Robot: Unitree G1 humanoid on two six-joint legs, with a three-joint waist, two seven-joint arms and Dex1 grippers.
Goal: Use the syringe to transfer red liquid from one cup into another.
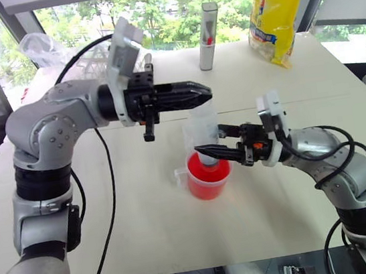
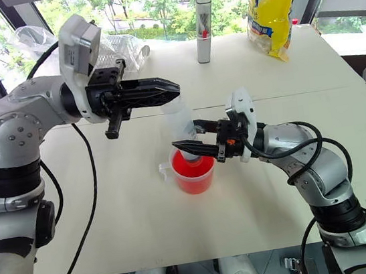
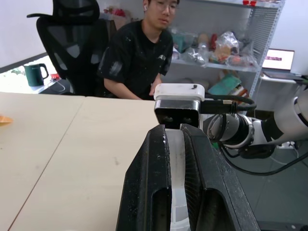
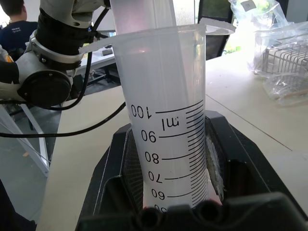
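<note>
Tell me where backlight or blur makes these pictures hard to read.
Left eye view: bright window behind the table washes out the far edge. Right wrist view: syringe marks sharp, the background soft. Left wrist view: end effector fingers fairly sharp up close.

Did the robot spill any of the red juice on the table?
No spill shows. The red liquid sits inside the measuring cup, and the table around it looks clean. The syringe stands upright over the cup.

white table [image 1: 146, 216] bearing cup [image 1: 208, 177]
</note>
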